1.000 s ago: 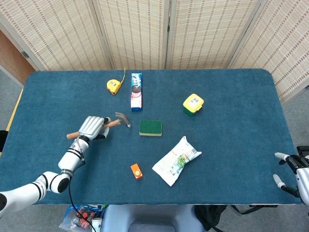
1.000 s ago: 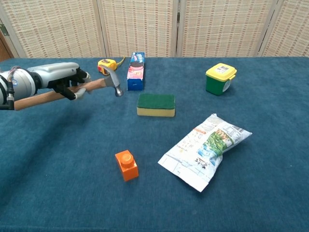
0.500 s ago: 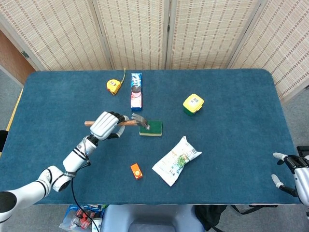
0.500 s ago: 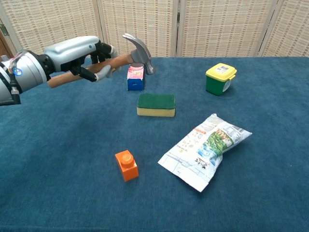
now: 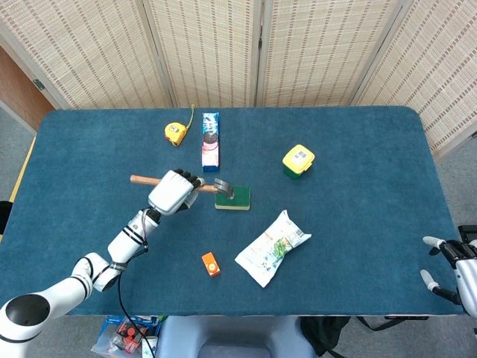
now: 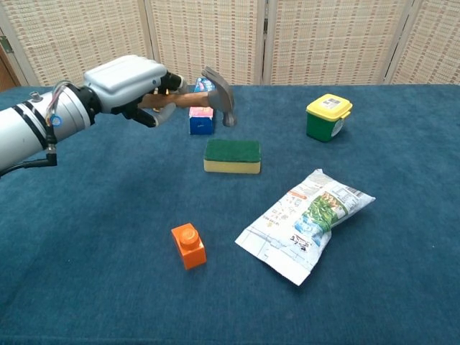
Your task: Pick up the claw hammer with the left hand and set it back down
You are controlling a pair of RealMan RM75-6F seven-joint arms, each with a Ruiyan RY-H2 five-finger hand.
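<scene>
One hammer gripped aloft by left hand above one sponge; right hand spread, holding nothing, at table's near right corner.

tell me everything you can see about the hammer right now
The hammer is a claw hammer with a brown, wood-looking handle and a grey metal head. The left hand grips the handle near the head and holds it in the air, roughly level. The head hangs over the sponge, clear of it. The handle's free end sticks out behind the hand in the head view.
</scene>
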